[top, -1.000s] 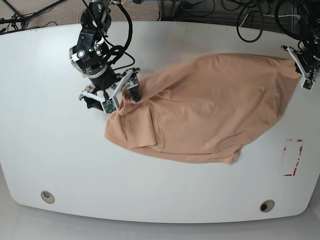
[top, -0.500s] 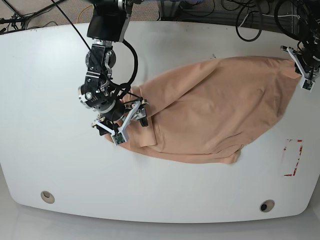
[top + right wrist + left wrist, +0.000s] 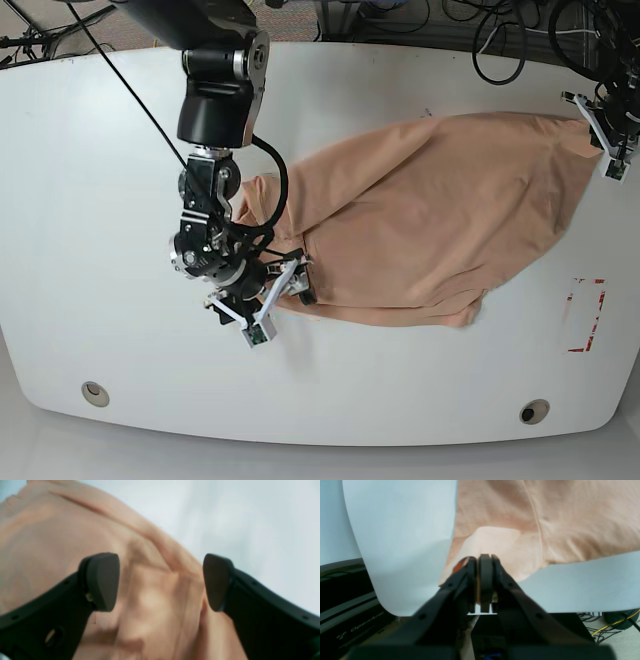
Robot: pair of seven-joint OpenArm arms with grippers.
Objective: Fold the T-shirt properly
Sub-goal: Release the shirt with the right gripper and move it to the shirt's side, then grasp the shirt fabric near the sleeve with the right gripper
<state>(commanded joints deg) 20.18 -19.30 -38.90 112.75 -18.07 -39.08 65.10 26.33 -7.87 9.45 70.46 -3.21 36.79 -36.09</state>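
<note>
Tabletop [image 3: 90, 200], white and rounded at its corners, fills most of the base view; two round grommets [image 3: 95, 393] sit near its front edge, a red-marked patch [image 3: 585, 315] lies toward the base view's right side, and black cables [image 3: 500, 40] trail on the floor beyond the far edge. The T-shirt [image 3: 440, 220], peach-pink and rumpled, lies spread across the middle and that same right part of the table, one corner reaching the far right edge. There the left gripper [image 3: 483, 580] is pressed closed on that corner of fabric, as the left wrist view shows plainly; in the base view this gripper is small and cut by the frame. The left wrist view also takes in a black box lettered "OpenArm" [image 3: 350, 627] below the table edge and a yellow wire [image 3: 615, 625] on the floor. The right gripper [image 3: 161, 582] hangs over the shirt's opposite end with its fingers spread wide and nothing between them; its wrist view is blurred, showing only folds and a seam of cloth beneath. In the base view the right arm covers part of that end, and no print can be seen on the shirt.
</note>
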